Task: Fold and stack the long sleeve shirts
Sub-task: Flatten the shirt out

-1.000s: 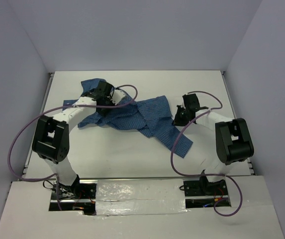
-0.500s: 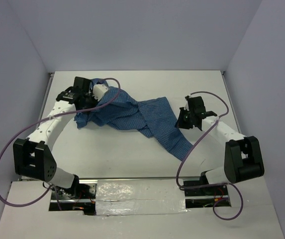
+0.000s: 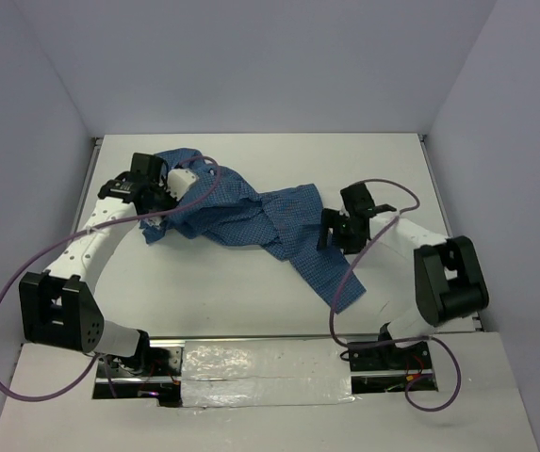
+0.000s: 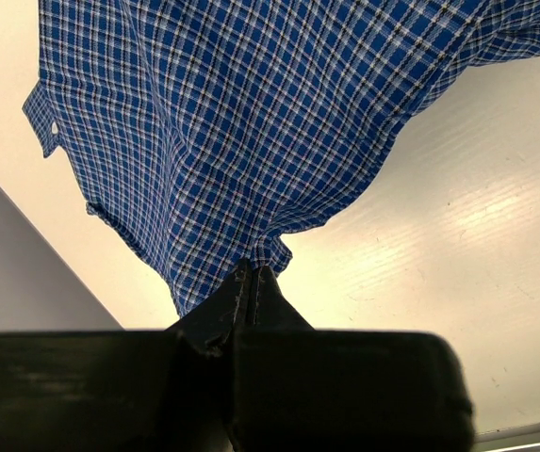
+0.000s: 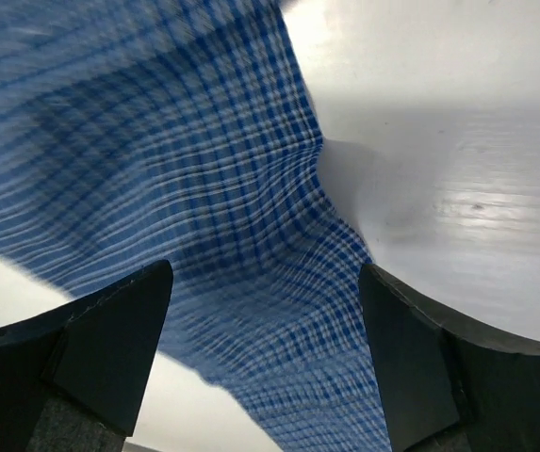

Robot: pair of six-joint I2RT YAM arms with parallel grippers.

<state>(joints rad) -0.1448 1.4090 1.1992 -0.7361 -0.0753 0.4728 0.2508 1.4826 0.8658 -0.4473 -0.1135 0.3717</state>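
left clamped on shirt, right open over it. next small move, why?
Probably lower the right tool and close it on the fabric between its open jaws. The left tool is shut on a bunched edge of the shirt, which lies crumpled on the table, so a second grip seems needed to spread it flat.
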